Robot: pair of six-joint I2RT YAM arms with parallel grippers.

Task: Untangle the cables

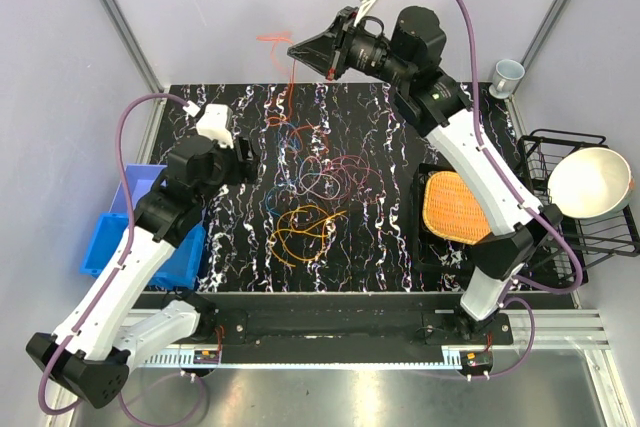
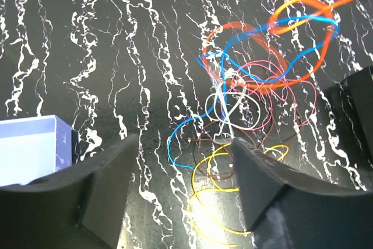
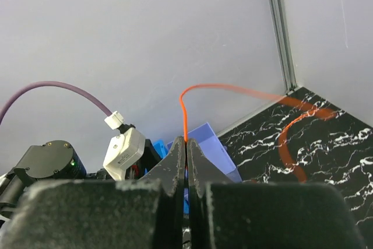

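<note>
Cables (image 1: 310,187) lay in a loose tangle at the middle of the table (image 1: 385,252). Above the table's far edge, the right gripper (image 3: 186,144) was clenched on one orange cable (image 3: 182,106), which arced from its fingertips back down to the table. Over the table's left half, just beside the tangle, the left gripper (image 2: 182,150) hung with jaws spread, grasping nothing; yellow and blue loops lay on the table below its gap.

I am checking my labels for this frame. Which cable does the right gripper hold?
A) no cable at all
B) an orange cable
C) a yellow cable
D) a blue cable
B: in the right wrist view, the right gripper has its jaws closed on the orange cable, which rises from between them.
</note>
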